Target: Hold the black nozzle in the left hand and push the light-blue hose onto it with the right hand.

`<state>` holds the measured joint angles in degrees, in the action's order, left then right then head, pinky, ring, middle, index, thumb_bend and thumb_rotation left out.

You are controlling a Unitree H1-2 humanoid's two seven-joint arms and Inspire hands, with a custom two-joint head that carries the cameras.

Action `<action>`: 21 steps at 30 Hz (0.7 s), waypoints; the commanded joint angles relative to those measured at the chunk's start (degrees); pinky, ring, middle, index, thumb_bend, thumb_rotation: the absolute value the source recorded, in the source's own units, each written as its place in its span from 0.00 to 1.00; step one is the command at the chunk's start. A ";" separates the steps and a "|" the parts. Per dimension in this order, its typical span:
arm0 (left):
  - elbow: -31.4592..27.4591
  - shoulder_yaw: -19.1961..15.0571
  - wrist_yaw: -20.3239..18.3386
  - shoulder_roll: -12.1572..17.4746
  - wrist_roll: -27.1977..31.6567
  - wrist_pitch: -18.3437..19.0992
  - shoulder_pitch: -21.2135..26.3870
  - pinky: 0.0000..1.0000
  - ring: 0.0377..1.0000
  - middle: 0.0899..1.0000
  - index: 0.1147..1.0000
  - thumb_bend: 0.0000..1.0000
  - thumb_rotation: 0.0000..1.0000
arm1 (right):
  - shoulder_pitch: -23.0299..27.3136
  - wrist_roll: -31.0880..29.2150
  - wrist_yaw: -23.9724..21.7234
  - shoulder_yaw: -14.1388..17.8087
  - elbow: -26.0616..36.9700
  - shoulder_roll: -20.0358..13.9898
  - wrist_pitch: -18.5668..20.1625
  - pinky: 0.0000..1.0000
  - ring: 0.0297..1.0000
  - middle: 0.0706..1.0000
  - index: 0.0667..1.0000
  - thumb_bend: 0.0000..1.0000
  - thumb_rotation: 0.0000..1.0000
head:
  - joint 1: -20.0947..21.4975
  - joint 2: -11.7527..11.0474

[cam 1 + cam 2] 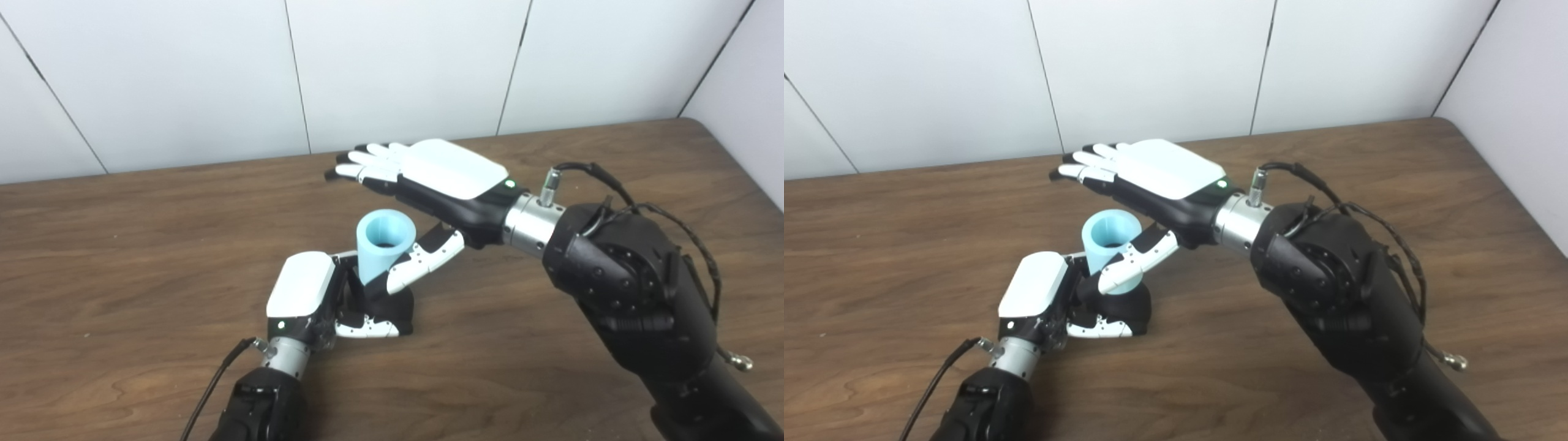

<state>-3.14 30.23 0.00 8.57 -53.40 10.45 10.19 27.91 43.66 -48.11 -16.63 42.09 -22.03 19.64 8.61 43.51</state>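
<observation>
The light-blue hose (383, 245) stands upright, open end up, on the black nozzle (395, 304) near the table's middle. My left hand (303, 291) is shut on the black nozzle low down, fingers wrapped round its base on the table. My right hand (441, 174) is open, palm down, fingers stretched flat just above and behind the hose's top. Its thumb (425, 260) lies against the hose's right side. The joint between hose and nozzle is hidden by the thumb and my left hand. The hose also shows in the right eye view (1108, 242).
The brown wooden table (122, 245) runs to a white panelled wall at the back and a rounded corner at the far right (704, 128). My right forearm (637, 294) crosses the table's right side.
</observation>
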 commanded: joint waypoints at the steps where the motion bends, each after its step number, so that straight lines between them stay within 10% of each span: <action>1: 1.68 1.62 -4.27 0.79 -0.49 0.62 -2.45 0.28 0.33 0.41 0.42 0.52 0.00 | 0.52 0.30 2.88 1.79 2.47 -0.51 -2.50 1.00 1.00 1.00 0.97 0.79 0.90 | 0.04 0.09; 21: 2.24 1.36 -4.02 1.42 -0.02 -0.23 -1.85 0.29 0.34 0.34 0.45 0.52 0.00 | -7.37 4.54 -4.46 1.58 8.28 -1.31 -9.88 1.00 1.00 1.00 1.00 0.72 1.00 | 0.20 0.10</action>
<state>-3.20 30.29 -0.19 8.92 -53.27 10.20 10.38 19.43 47.60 -52.67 -15.54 48.41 -23.03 10.86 8.79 43.59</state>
